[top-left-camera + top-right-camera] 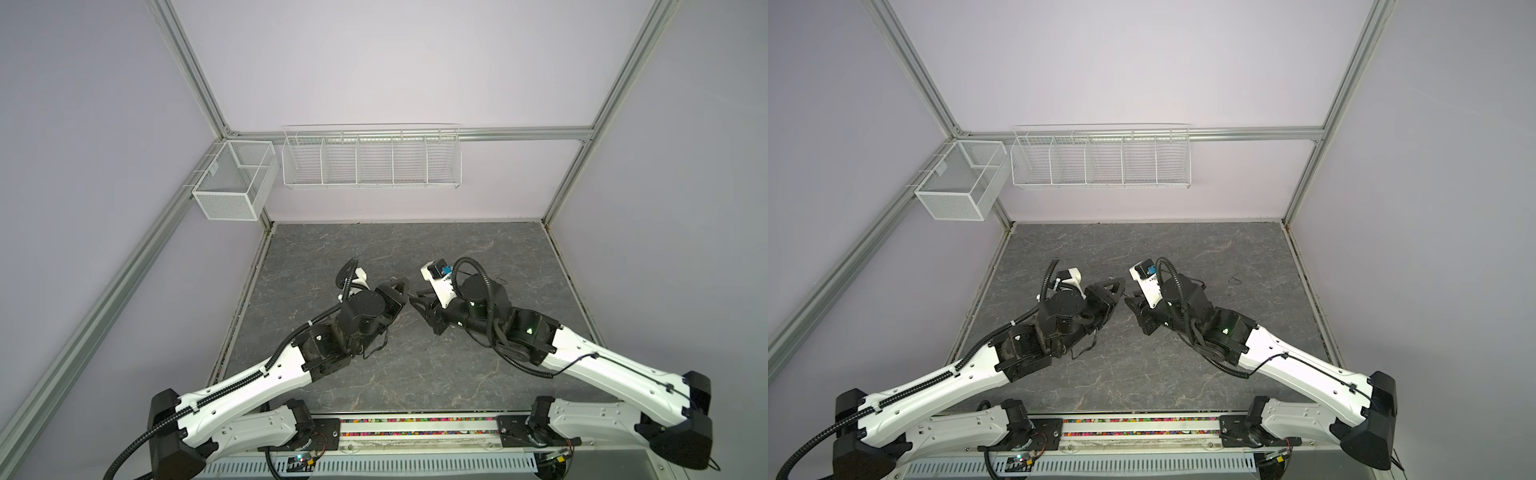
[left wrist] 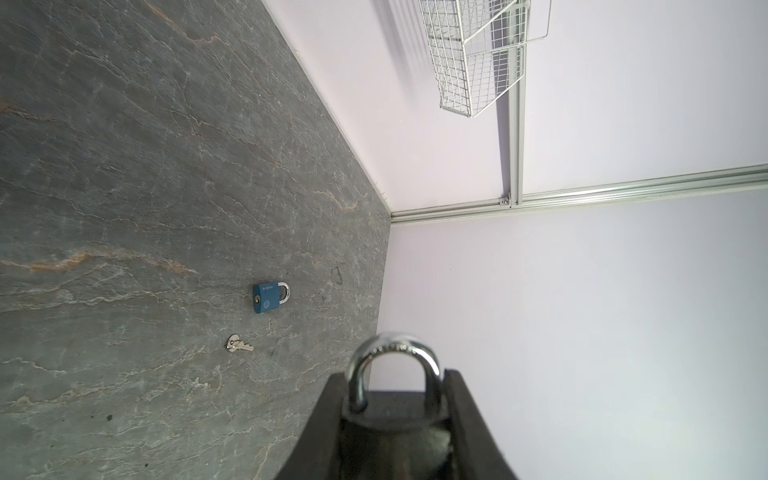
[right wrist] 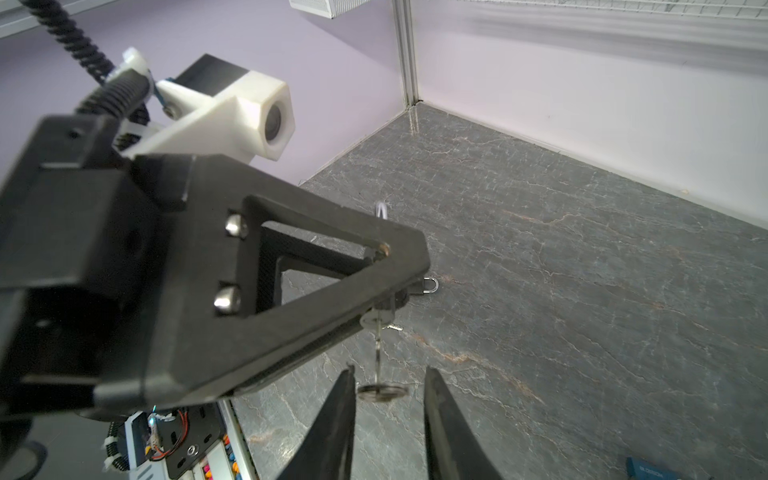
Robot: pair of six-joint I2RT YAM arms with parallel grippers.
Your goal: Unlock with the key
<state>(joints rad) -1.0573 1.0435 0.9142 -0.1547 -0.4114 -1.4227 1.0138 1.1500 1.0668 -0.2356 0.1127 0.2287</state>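
Grey veined stone pattern covers the surface (image 1: 415,374), and above its middle the two hands meet tip to tip in both top views. The left hand (image 2: 394,376) is pinching a dark-bodied padlock (image 2: 395,353) by its sides, and the silver shackle sticks out past the fingertips. In the right wrist view the key (image 3: 380,391) stands in the padlock's keyway. Its blade shows edge-on and its bow reaches toward the right hand (image 3: 390,370). That hand is spread: its two black fingers (image 3: 444,415) flank the bow, with a clear gap on one side. Whether the other finger touches the bow, I cannot tell. Toward the right wall a blue padlock (image 2: 266,298) lies flat on the surface with its shackle closed. A small bunch of loose keys (image 2: 239,344) lies near it.
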